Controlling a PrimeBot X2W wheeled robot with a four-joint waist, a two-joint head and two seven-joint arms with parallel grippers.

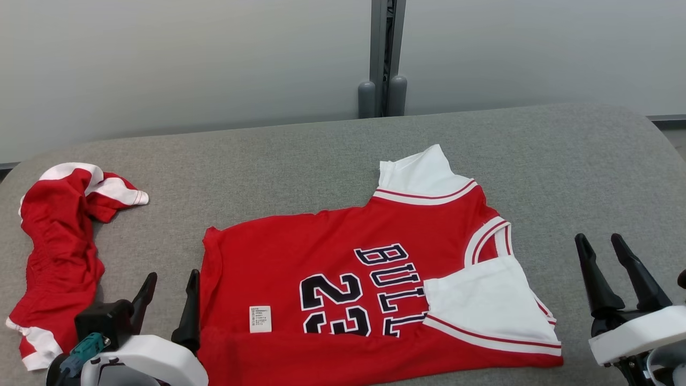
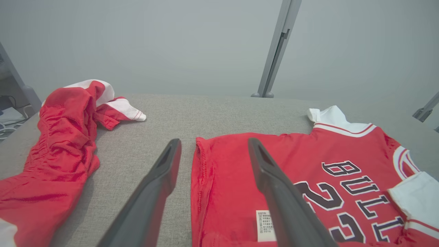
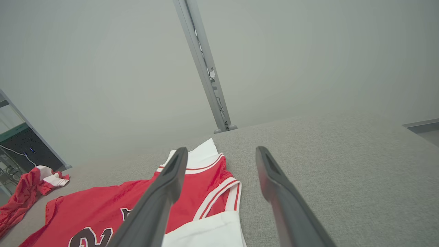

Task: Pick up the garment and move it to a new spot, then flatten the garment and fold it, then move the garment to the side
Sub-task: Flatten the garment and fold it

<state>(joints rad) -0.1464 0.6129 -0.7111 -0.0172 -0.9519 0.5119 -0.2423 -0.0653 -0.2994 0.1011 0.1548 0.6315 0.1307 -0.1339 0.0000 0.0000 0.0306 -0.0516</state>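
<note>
A grey padded table is seen across the frame. The red jersey is laid on it in the lower middle, hem toward the left and collar toward the right, with its near long edge apparently turned up over the numbers. A crumpled pair of red shorts is seen at the far left, apart from the jersey. The left claw is held wide open and empty at the lower left, level with the hem edge. The right claw is likewise spread wide with nothing in it at the lower right, over bare table and apart from the collar end. Folding is judged to be partly done. For the next fold, the far edge is best pinched at both ends together, lifted low and carried over evenly, so that the white sleeve is not dragged loose and the strip bearing the small label is kept flat.
</note>
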